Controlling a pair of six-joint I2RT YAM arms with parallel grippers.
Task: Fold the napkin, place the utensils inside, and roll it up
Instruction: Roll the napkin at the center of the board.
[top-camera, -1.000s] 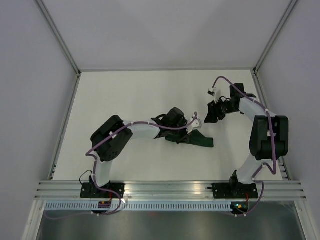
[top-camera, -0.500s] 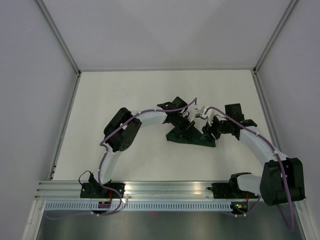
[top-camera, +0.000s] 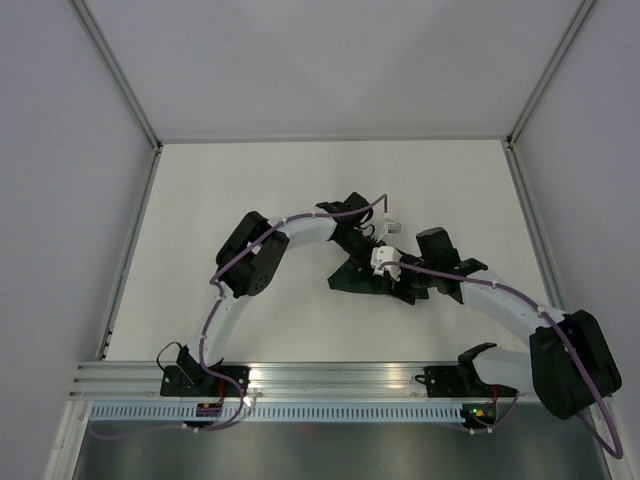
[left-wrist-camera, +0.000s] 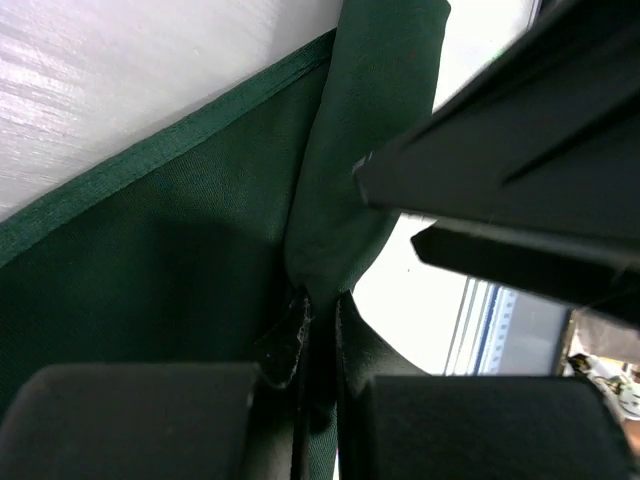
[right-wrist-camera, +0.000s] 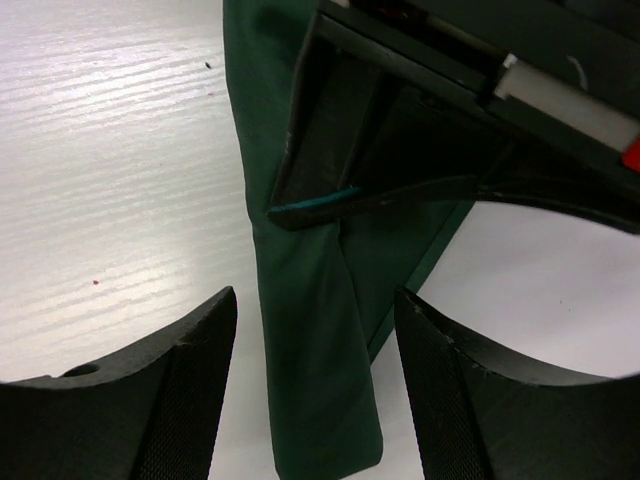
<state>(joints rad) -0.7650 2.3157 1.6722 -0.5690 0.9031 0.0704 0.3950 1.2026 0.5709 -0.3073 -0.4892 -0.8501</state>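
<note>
A raised fold of the napkin (left-wrist-camera: 150, 260) is pinched by the closed left hand (left-wrist-camera: 318, 315); its narrow folded end on the table (right-wrist-camera: 100, 150) is straddled by the open right hand (right-wrist-camera: 315, 340).

Right gripper (right-wrist-camera: 314, 322) jaws apart, straddling folded strip of dark green thin fabric napkin (right-wrist-camera: 258, 130) on white desk (right-wrist-camera: 110, 150); left gripper (right-wrist-camera: 288, 208) pinching fold.

Napkin (top-camera: 350, 282): dark green, bunched at middle of table (top-camera: 250, 200), hemmed edge flat, one narrow fold raised, perhaps rolled.
</note>
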